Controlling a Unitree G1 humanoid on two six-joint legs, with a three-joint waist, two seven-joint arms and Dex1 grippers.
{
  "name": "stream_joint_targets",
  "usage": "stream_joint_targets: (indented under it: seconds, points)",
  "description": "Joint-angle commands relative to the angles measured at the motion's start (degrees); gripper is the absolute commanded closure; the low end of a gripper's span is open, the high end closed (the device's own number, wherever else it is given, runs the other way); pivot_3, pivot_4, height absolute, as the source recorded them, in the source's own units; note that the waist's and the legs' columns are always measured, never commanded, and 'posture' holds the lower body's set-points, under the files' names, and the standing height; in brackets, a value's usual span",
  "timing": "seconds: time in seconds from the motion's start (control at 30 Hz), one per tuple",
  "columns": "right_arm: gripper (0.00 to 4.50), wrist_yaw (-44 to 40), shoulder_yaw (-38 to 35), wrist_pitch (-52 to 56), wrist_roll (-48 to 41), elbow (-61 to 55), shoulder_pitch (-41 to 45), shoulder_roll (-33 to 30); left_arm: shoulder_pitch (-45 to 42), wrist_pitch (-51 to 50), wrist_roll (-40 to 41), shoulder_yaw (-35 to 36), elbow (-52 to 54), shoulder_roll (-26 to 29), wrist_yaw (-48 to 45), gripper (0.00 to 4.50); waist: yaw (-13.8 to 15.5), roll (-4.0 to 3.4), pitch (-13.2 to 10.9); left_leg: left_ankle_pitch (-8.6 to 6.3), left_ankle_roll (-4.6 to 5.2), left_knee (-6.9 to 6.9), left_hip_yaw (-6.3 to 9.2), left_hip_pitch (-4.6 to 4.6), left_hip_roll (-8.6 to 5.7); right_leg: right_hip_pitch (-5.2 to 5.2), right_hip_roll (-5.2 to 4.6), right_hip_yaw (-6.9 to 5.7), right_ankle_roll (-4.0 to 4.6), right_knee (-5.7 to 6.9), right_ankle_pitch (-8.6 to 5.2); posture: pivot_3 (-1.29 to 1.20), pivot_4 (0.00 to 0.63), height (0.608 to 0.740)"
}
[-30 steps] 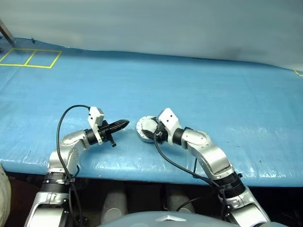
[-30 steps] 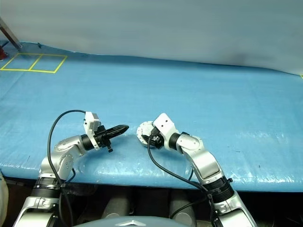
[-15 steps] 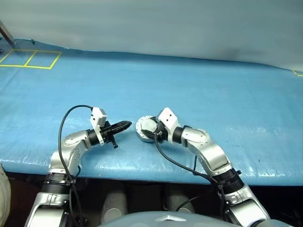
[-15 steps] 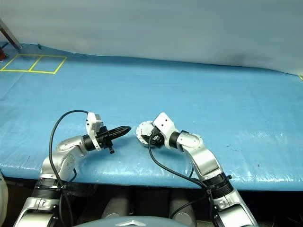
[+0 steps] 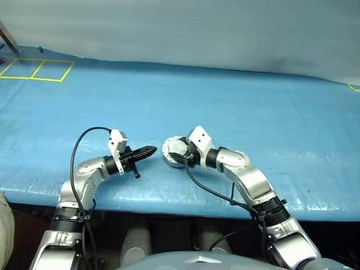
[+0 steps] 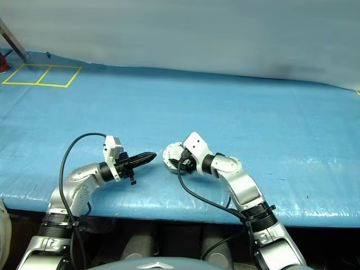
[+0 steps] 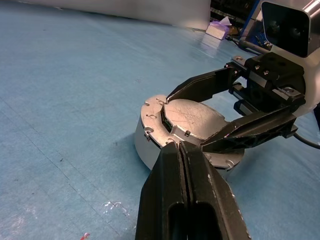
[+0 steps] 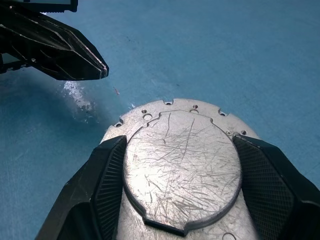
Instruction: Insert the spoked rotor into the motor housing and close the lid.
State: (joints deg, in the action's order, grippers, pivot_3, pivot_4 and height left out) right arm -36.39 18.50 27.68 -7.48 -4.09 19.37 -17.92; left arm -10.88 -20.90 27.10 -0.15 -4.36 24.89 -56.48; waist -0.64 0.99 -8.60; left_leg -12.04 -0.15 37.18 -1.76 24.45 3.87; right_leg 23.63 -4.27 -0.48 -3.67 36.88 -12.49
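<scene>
The right gripper [image 8: 182, 200] is straddling the raised scratched disc of the lid [image 8: 182, 167], its two black fingers [image 8: 102, 185] spread wide and pressing either side of that disc, so it is holding the lid, which is sitting on the motor housing [image 7: 150, 145]. The assembled stack is resting on the blue tabletop [image 5: 225, 101], near its front edge, just beside the tips of the left gripper [image 7: 186, 190], whose fingers are pinched fully together, carrying nothing and pointing at the housing's side wall without touching it. The spoked rotor is presumably inside already, though I cannot tell with the lid covering the cup. The risk, as I judge it, is lying in the seating: the lid's notched flange is needing to line up with the housing rim, and if the right gripper is pushing or twisting off-centre the lid may be riding up on one edge or the whole housing may be skidding across the slick tabletop, since nothing is bracing it. The left gripper, if nudged forward, could also be knocking the housing aside. The housing is standing flat with its axis pointing straight up; being round, it is showing no long axis across the tabletop.
</scene>
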Motion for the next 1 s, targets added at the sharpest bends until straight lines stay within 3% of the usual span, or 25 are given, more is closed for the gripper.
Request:
stream_joint_targets:
  seconds: [0.03, 0.6, 1.0]
  points:
    - [1.47, 0.3, -0.4, 0.6, 2.3, 2.1, 0.4, -2.0, -0.1, 0.2, 0.5, 0.0, 2.9, 0.0, -0.3, 4.50, 0.0, 0.00, 0.0, 0.01, 0.00, 0.00, 0.00, 0.00, 0.00, 0.00, 0.00, 0.00, 0.00, 0.00, 0.00, 0.00, 0.150, 0.740]
    - [1.47, -1.1, 0.3, 2.9, 2.0, 3.1, 0.8, -2.9, -1.7, 0.1, 0.2, -0.9, 2.1, -1.5, 0.9, 4.50, 0.1, 0.00, 0.0, 0.02, 0.01, 0.03, 0.01, 0.04, -0.02, 0.00, 0.00, 0.01, -0.01, -0.03, 0.00, 0.00, 0.150, 0.740]
    - [1.47, 0.0, 0.4, 3.2, 2.3, 2.0, 0.7, -2.8, -7.4, 4.3, -9.1, -7.5, -4.7, -3.5, 2.0, 4.50, 0.0, -0.01, 0.0, 0.03, 0.01, -0.02, 0.03, 0.03, -0.03, -0.02, 0.02, 0.01, 0.00, -0.02, 0.03, 0.00, 0.150, 0.740]
